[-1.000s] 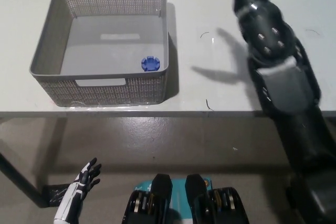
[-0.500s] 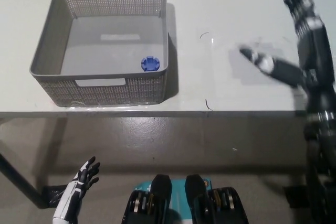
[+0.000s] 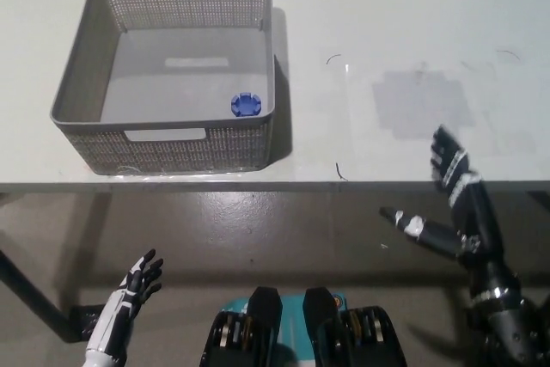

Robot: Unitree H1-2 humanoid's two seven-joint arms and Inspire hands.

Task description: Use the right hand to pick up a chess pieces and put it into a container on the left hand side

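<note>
Closest to you, low on the left, your white left hand hangs over the floor with its dark fingers spread apart. It holds nothing.

Low on the right, your black right hand is up by the front edge of the table. Its fingers are spread wide and one sticks out sideways to the left. It holds nothing too. The hand looks shiny and hard, with little pale spots on it.

The floor under both hands is smooth and grey-brown, a bit glossy.

Next comes the table. Its top is flat, pale and plain, with a straight front edge. You can see a faint grey square patch on it, up and left of your right hand, and a few thin dark scratch marks near it.

Farther back on the left side of the table sits the basket. It is a grey plastic box, square, with slanted walls full of tiny holes like a net. It has a long slot handle cut in the near wall and another in the far wall. Its bottom is smooth and solid.

The blue chess piece lies inside the basket, in the near right corner, close to the right wall. It looks round from above, with little notches around its edge, like a castle top.
</note>
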